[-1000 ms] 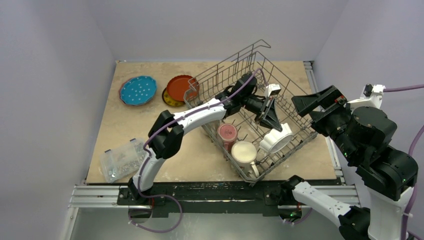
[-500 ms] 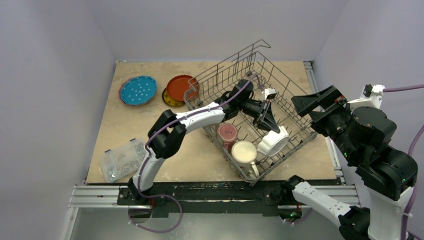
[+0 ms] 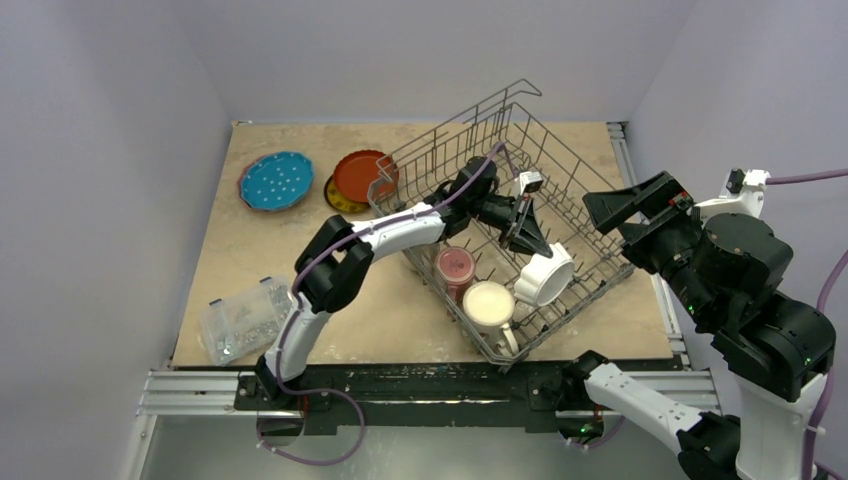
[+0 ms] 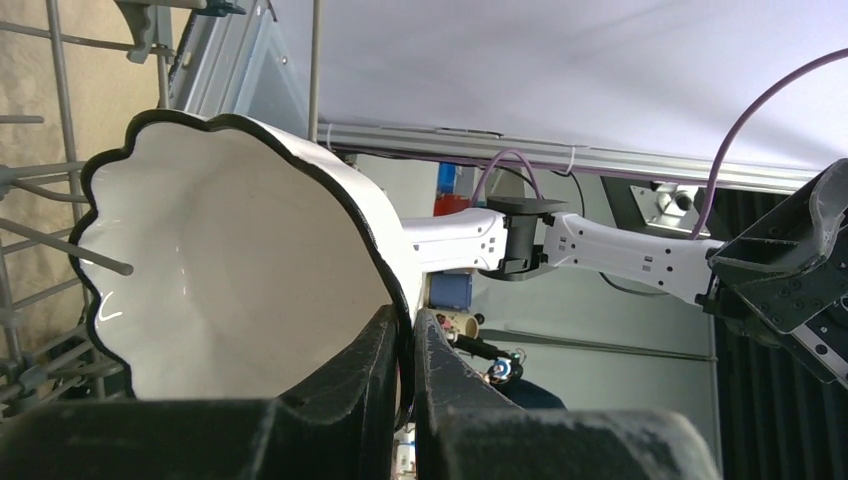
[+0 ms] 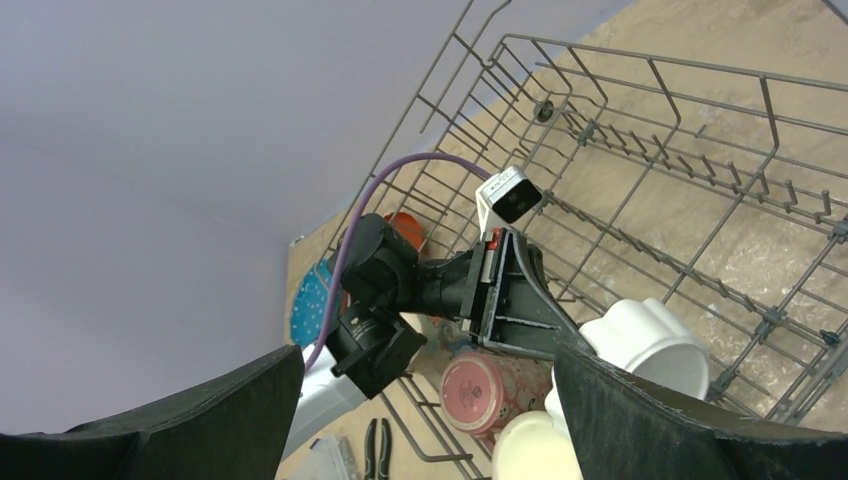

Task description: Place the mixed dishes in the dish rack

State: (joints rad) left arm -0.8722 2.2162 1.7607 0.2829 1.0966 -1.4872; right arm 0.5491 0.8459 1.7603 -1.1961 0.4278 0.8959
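The grey wire dish rack (image 3: 575,186) stands at an angle on the right half of the table. Inside it the white fluted bowl (image 3: 545,275) lies on its side, open mouth facing the left wrist camera (image 4: 230,270). My left gripper (image 3: 528,238) is shut on the bowl's dark rim (image 4: 405,330). A maroon mug (image 3: 455,268) and a cream mug (image 3: 488,305) lie in the rack's near corner. On the table at far left sit a blue dotted plate (image 3: 275,181) and a red-orange plate (image 3: 362,175) overlapping a yellow one (image 3: 338,200). My right gripper (image 3: 612,222) hangs open beside the rack's right edge, holding nothing (image 5: 430,400).
A clear plastic box of metal parts (image 3: 243,320) sits at the table's near left corner. Black-handled pliers (image 5: 377,445) lie on the table near the rack. Walls close in the left, back and right sides.
My left gripper has shifted a little to the left inside the rack, carrying the bowl with it. The right arm has not moved.
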